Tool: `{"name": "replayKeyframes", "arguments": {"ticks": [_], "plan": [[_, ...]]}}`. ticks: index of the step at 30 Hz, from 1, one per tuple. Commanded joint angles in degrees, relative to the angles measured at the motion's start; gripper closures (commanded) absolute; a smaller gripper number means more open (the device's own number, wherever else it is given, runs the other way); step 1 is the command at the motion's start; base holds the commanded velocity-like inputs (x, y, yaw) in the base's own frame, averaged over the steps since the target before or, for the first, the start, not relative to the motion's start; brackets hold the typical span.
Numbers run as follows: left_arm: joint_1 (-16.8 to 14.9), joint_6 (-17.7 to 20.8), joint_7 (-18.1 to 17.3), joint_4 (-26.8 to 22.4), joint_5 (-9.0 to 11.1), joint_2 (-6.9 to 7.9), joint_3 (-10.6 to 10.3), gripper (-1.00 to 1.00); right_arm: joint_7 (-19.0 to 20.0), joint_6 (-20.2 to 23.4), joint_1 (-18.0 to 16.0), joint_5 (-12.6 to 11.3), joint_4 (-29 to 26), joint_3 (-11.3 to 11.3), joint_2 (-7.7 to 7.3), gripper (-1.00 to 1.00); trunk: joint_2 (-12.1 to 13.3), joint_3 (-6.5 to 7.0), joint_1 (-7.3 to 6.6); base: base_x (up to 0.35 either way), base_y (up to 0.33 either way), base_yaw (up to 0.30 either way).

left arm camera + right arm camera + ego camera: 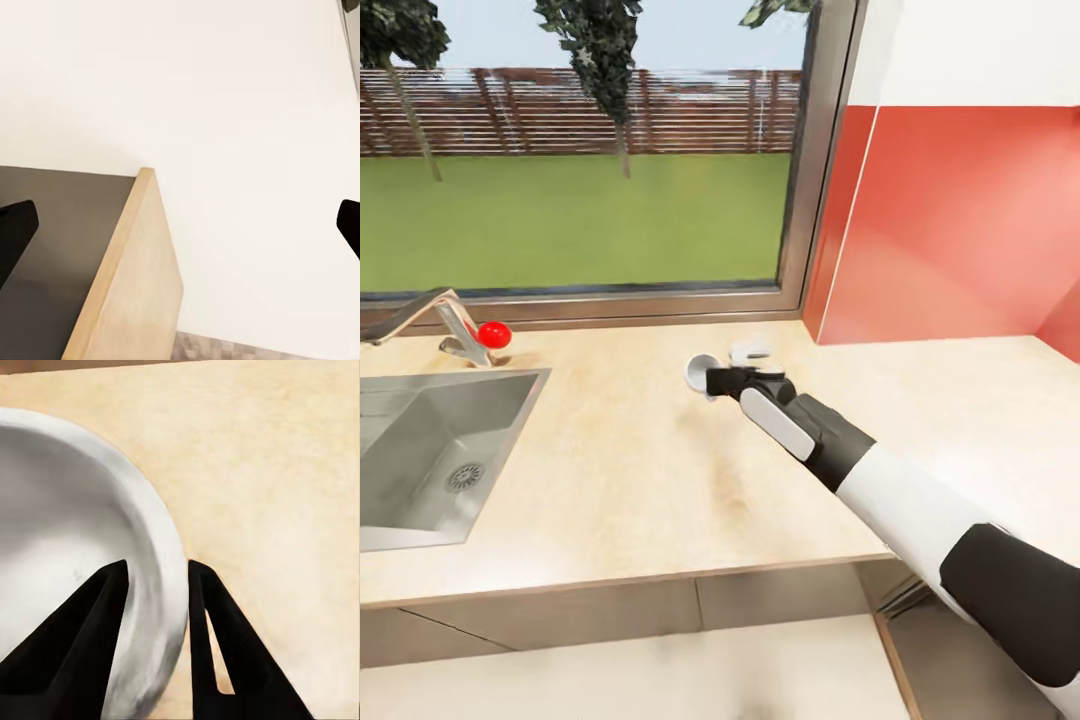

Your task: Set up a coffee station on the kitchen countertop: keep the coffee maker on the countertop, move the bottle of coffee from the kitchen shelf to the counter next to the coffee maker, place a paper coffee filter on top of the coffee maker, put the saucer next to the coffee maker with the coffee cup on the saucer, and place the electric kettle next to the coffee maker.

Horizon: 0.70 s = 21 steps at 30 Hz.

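Your right arm reaches across the kitchen countertop (610,470) toward the window, well clear of the sink (430,450). The right gripper (722,381) has its jaws clamped over the coffee cup's (67,547) rim, one finger inside and one outside, probably so you can carry it. The cup is roughly upright, its mouth facing up. Your left gripper's (180,225) jaws stand wide apart, holding nothing.

Kitchen: sink (420,440), tap (430,318), worktop (630,480).

No lettering can be read anywhere (labels, brands, numbers included).
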Motion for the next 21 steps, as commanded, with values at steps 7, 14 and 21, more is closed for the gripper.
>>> {"name": "replayKeyframes", "arguments": {"ticks": [7, 14, 21], "plan": [[-0.1, -0.1, 0.2, 0.1, -0.5, -0.06, 0.4, -1.00, -0.5, 0.1, 5.4, -0.4, -16.5, 0.7, -7.38, 1.00, -0.1, 0.57, -0.01, -0.335, 0.000, -0.071], [-0.1, 0.3, 0.2, 0.0, -0.4, -0.20, 0.5, -1.00, -0.6, 0.1, 12.4, -0.7, -33.4, 0.7, -15.81, 1.00, -0.1, 1.19, -0.01, -0.335, 0.000, -0.070], [-0.1, 0.0, 0.3, -0.1, -0.4, -0.23, 0.5, -1.00, -0.6, 0.2, 12.8, -0.7, -33.8, 0.7, -16.20, 1.00, -0.1, 1.82, -0.01, -0.335, 0.000, -0.069]]}}
